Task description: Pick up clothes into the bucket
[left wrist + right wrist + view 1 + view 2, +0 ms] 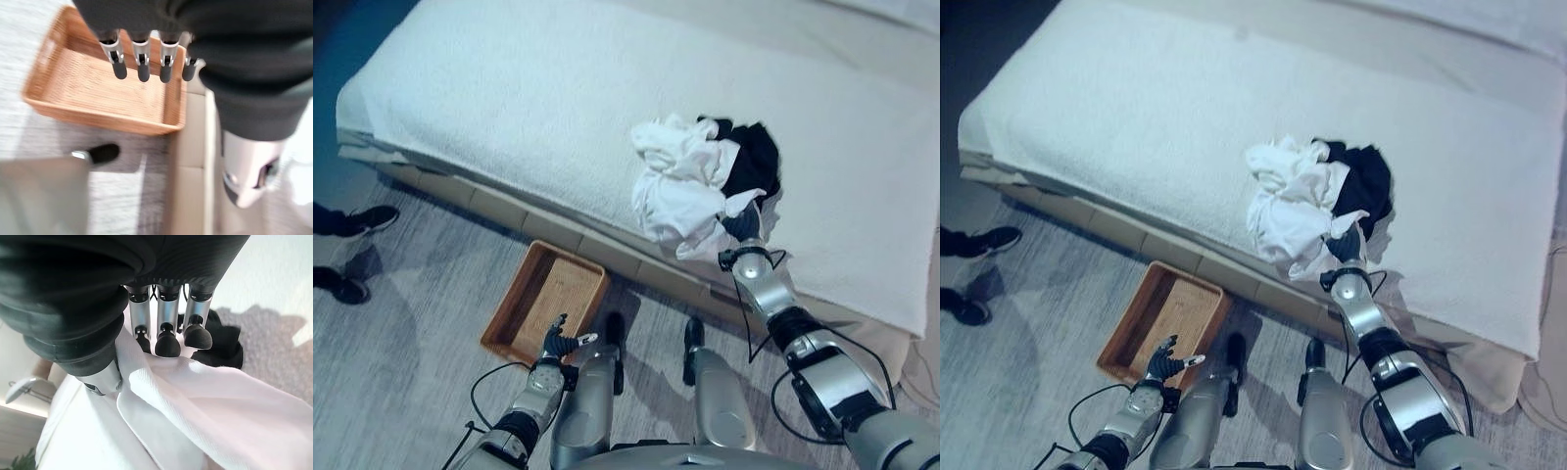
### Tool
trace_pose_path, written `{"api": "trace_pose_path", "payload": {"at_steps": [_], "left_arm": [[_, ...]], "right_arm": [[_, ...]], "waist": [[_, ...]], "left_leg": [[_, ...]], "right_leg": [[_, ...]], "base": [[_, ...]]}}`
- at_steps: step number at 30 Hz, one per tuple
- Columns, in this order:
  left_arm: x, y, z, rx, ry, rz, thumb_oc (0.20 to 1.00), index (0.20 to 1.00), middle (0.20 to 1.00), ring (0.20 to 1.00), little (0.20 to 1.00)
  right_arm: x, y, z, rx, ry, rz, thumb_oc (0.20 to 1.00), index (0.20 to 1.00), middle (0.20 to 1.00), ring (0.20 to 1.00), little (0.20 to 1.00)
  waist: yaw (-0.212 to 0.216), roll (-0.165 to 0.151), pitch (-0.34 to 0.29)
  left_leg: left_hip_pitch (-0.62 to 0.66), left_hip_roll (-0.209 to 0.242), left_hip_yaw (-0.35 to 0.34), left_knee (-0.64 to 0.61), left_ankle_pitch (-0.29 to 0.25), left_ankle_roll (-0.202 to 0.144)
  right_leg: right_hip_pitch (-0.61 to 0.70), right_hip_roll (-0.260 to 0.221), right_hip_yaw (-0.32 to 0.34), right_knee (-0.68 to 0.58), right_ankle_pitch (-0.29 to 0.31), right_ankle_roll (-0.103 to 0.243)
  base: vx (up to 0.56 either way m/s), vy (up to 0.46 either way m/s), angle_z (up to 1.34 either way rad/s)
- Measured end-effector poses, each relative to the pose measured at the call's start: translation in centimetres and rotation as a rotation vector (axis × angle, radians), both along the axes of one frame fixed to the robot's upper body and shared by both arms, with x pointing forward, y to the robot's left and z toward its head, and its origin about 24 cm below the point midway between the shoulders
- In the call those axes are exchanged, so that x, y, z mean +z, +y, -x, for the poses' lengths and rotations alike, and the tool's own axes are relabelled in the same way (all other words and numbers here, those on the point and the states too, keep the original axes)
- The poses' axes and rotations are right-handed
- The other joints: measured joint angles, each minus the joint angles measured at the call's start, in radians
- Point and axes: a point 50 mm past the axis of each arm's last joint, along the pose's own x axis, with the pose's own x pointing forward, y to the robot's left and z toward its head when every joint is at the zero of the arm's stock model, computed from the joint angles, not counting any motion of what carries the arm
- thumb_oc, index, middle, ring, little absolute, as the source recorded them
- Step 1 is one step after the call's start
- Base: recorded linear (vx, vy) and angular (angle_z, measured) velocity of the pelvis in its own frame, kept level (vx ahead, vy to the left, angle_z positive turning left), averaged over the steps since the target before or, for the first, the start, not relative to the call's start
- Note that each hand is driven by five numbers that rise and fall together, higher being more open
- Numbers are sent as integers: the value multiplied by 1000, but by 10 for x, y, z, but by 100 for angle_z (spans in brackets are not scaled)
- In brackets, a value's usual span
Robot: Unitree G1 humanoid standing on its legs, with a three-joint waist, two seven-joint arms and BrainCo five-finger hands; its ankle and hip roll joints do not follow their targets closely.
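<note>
Clothes: a crumpled white garment (680,191) heaped against a black garment (754,157), both on the bed (509,98) near its front edge. The wicker basket (543,299) that serves as the bucket sits on the floor (401,372) just below the bed's edge, toward my left.

My right hand (744,227) is up at the near side of the heap. In the right wrist view my fingers (168,340) curl down onto a fold of the white cloth, thumb under the fold — pinched on it, as far as I can judge. My left hand (558,343) hangs low beside the basket, fingers straight and spread, holding nothing.

Handling, my judgement: light, limp, no shape of its own. A pinch on one fold will lift that layer and let the rest trail and unfurl; the black piece may drag along or stay behind. A deeper grab into the bunched middle should carry more. No breakage risk; slipping out of a shallow pinch is the worry.

Views: the eye views give the layout — heap, bed edge, basket below — but show my right fingers partly hidden in the white cloth. The right wrist view shows the contact with the cloth. The left wrist view shows the basket (98,93) empty, fingers (142,68) hovering over it.

A person's shoes (357,220) stand at the far left on the floor.
</note>
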Motion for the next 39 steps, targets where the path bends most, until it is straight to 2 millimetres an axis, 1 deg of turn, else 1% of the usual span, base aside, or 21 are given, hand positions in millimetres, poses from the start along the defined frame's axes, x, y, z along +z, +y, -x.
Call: {"api": "trace_pose_path", "payload": {"at_steps": [1,2,3,4,7,9,12,13,15,17,18,20,21,23,26,28,32,33,34,35,39], "left_arm": [[1,-1,0,-5,-5,6,1000,1000,1000,1000,1000],[2,-3,-2,-14,-11,12,1000,1000,1000,1000,1000],[5,-4,-4,-24,-23,14,1000,1000,1000,1000,1000],[12,-5,-7,-51,-67,11,1000,1000,1000,1000,1000],[28,-3,-19,-86,-143,8,1000,1000,1000,1000,1000],[35,1,-22,-100,-180,-3,1000,1000,1000,1000,1000],[52,2,-30,-139,-251,3,1000,1000,1000,1000,1000],[55,2,-32,-145,-263,4,1000,1000,1000,1000,1000],[66,3,-39,-144,-314,11,1000,1000,1000,1000,1000],[78,2,-45,-180,-361,-10,1000,1000,1000,1000,1000],[82,1,-48,-194,-378,-20,1000,1000,1000,1000,1000],[98,-5,-57,-228,-446,-31,1000,1000,1000,1000,1000],[103,-8,-61,-246,-466,-43,1000,1000,1000,1000,1000],[123,-15,-70,-287,-543,-43,1000,1000,1000,1000,1000],[140,-22,-77,-366,-609,-79,1000,1000,1000,1000,1000],[154,-30,-79,-438,-660,-90,1000,1000,1000,1000,1000],[159,-50,-83,-559,-670,-103,1000,1000,1000,1000,1000],[162,-60,-82,-610,-677,-90,1000,1000,1000,1000,1000],[163,-63,-81,-622,-683,-81,1000,1000,1000,1000,1000],[163,-71,-81,-637,-683,-53,1000,1000,1000,1000,1000],[167,-93,-82,-724,-686,-13,1000,1000,1000,1000,1000]], "right_arm": [[-4,-1,4,7,13,-1,200,200,200,200,200],[-12,-5,10,12,41,3,200,200,200,200,200],[-13,-7,14,20,45,8,200,200,200,200,200],[-16,-12,24,46,48,18,200,200,200,200,200],[-17,-17,32,84,53,27,200,200,200,200,200],[-12,-18,34,113,38,36,200,200,200,200,200],[8,-24,35,143,-33,23,200,200,200,200,200],[10,-24,35,144,-39,18,200,200,200,200,200],[21,-18,34,184,-79,-18,200,200,200,200,200],[36,-11,33,238,-131,-69,200,200,200,200,200],[39,-9,33,252,-146,-86,200,200,200,200,200],[49,-5,33,293,-186,-135,200,200,200,200,200],[52,-4,34,310,-190,-145,200,200,200,200,200],[61,-5,35,360,-204,-161,200,200,200,200,200],[68,-2,36,413,-215,-185,200,200,200,200,200],[74,0,37,455,-223,-212,200,200,200,200,200],[82,13,32,539,-222,-231,200,200,200,200,200],[87,19,29,580,-221,-232,200,200,200,200,200],[88,20,28,590,-225,-238,200,200,200,200,200],[92,24,27,615,-229,-276,200,200,200,200,200],[100,42,29,717,-231,-323,200,200,200,200,200]], "waist": [[0,-2,-9],[-4,-2,-34],[-4,-2,-39],[6,-3,-46],[-9,-8,-74],[-28,-8,-113],[-29,-7,-140],[-32,-7,-152],[-49,-7,-180],[-52,-6,-190],[-54,-5,-201],[-54,-3,-230],[-52,-3,-231],[-52,-3,-241],[-54,0,-255],[-52,-1,-259],[-56,1,-263],[-57,1,-263],[-56,1,-263],[-55,1,-263],[-56,1,-263]], "left_leg": [[17,2,2,-9,-2,-2],[34,5,2,-19,-3,-5],[48,8,4,-29,-3,-5],[86,14,2,-48,-3,-4],[147,22,7,-80,-3,-5],[168,28,8,-99,-3,-6],[235,36,27,-125,-3,-6],[242,38,28,-130,-3,-7],[273,44,30,-152,-4,-7],[303,46,32,-161,-4,-7],[307,48,32,-163,-5,-9],[313,51,33,-174,-6,-10],[324,51,33,-178,-5,-11],[342,51,33,-184,-5,-11],[343,53,34,-191,-5,-11],[343,52,34,-193,-3,-14],[345,54,35,-200,2,-20],[345,54,35,-200,2,-20],[345,54,35,-200,2,-20],[346,54,34,-200,2,-20],[347,54,32,-199,2,-20]], "right_leg": [[16,1,0,-10,0,0],[36,6,-1,-28,0,0],[51,11,-1,-41,3,2],[102,20,-8,-77,18,6],[163,28,-8,-121,22,6],[193,32,-10,-152,26,9],[268,42,-8,-211,45,12],[277,42,-8,-219,45,12],[307,51,-8,-245,51,13],[341,54,-6,-268,55,10],[345,53,-4,-272,54,10],[351,57,-4,-279,55,9],[365,59,-4,-286,59,9],[388,60,-5,-307,65,10],[394,62,-4,-319,71,7],[401,65,-5,-338,83,8],[403,67,-5,-352,95,7],[404,67,-5,-353,96,7],[403,67,-5,-352,96,7],[405,67,-6,-353,96,7],[407,68,-7,-353,96,6]], "base": [[109,-89,-15],[85,-66,-8],[98,-69,-3],[39,-29,-3],[67,-57,-5],[72,-46,0],[72,-30,-13],[75,-27,-7],[75,-29,-3],[59,-23,-4],[75,-28,-2],[49,-20,0],[30,-16,1],[38,-21,1],[0,0,0],[0,0,0],[8,5,-5],[0,0,0],[0,0,0],[0,0,0],[0,0,0]]}}
